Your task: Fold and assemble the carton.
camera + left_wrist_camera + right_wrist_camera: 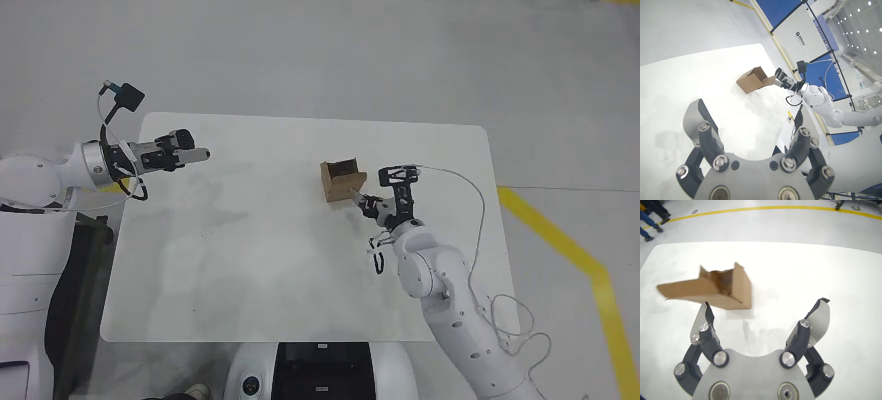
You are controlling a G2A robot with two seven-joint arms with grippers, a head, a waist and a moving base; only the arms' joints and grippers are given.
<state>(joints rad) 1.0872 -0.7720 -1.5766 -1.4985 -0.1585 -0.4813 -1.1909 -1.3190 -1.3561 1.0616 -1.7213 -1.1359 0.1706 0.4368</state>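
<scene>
Closest to my right wrist camera is the right gripper, its two grey metal fingers with black ribbed pads spread wide and pinching nothing. One fingertip sits right under a long loose flap of the small brown cardboard carton. I cannot tell whether pad and flap actually touch.

From the top view I place the carton on the white rounded tabletop, a little right of the middle and nearer the far edge than the near one. I can see down into its dark inside. The flap juts out toward the right edge, where the right gripper meets it. My left wrist camera shows this from across the table: the carton rests on the surface, and its flap reaches out to the right gripper.

On the other arm, the left gripper is likewise spread apart with nothing between its fingers. From above, the left gripper hangs over the far left corner of the tabletop, well apart from the carton. Beyond the right edge, a yellow line runs across the grey floor.
</scene>
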